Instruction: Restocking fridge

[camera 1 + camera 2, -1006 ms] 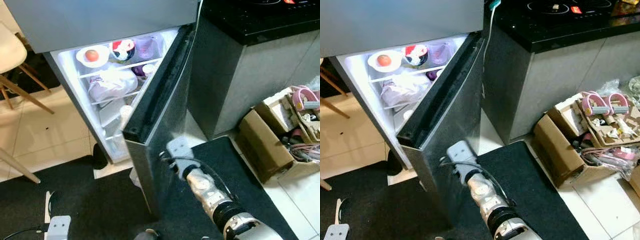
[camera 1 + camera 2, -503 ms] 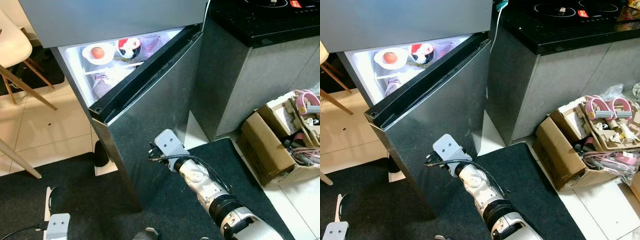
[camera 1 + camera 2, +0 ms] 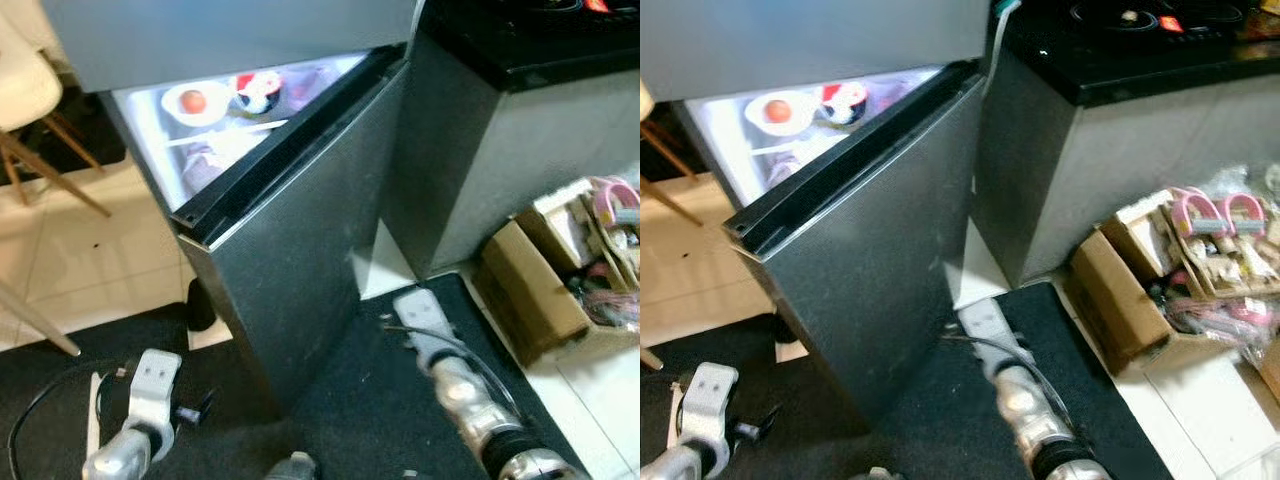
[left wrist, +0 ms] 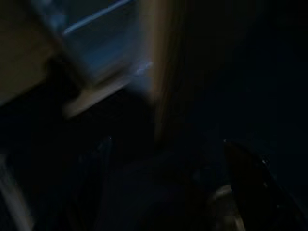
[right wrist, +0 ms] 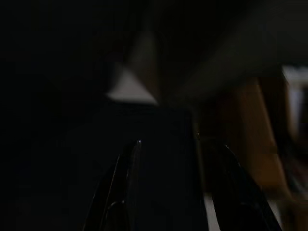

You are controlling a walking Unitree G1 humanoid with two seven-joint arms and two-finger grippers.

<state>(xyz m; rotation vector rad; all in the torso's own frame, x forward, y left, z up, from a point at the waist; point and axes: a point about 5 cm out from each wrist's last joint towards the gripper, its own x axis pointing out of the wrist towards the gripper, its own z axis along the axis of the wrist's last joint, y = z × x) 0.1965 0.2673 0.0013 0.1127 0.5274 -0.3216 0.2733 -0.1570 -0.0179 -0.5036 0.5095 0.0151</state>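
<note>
Now your fridge door (image 3: 300, 260) stands partly open; both grippers, right gripper (image 3: 405, 325) and left gripper (image 3: 150, 385), hang low, fingers apart, holding nothing.

No legible text, label, brand, number or sign is found in any view. Red and white markings are seen on a container (image 3: 258, 90) on the fridge's top shelf, but no characters can be resolved. A small red mark is noted on the black cooktop (image 3: 1170, 22); it is too blurred to be read. Both wrist views are too dark for any lettering to be made out.
</note>
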